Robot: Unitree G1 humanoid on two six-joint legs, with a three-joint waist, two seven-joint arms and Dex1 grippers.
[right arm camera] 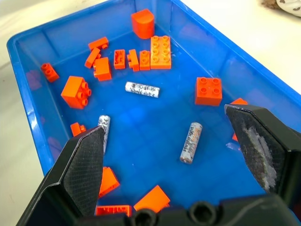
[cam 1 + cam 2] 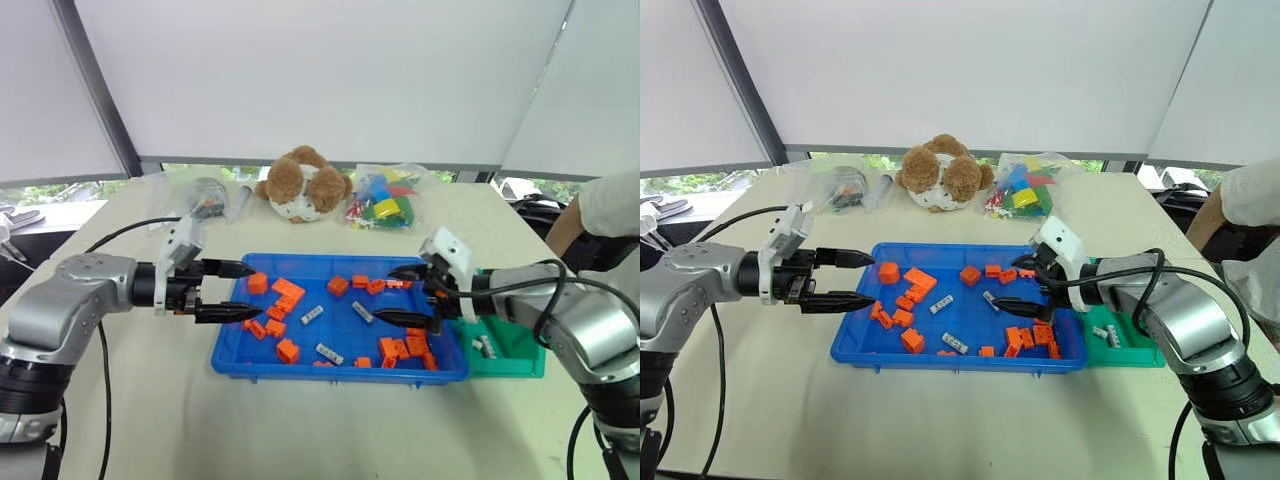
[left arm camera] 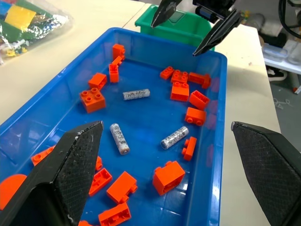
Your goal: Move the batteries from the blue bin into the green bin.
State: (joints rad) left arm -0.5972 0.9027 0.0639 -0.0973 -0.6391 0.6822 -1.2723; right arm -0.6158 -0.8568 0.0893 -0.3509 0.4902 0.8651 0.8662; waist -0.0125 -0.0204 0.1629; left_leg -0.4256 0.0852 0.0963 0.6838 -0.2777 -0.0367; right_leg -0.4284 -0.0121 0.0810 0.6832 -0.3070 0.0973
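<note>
Nearby, orange blocks (image 2: 285, 295) (scattered) crowd the batteries (image 2: 313, 314).

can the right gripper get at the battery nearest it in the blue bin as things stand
Probably yes. The right gripper hangs open over the blue bin's right end, and the battery lies flat on bare blue floor between its fingers, with the orange blocks off to the sides.
</note>
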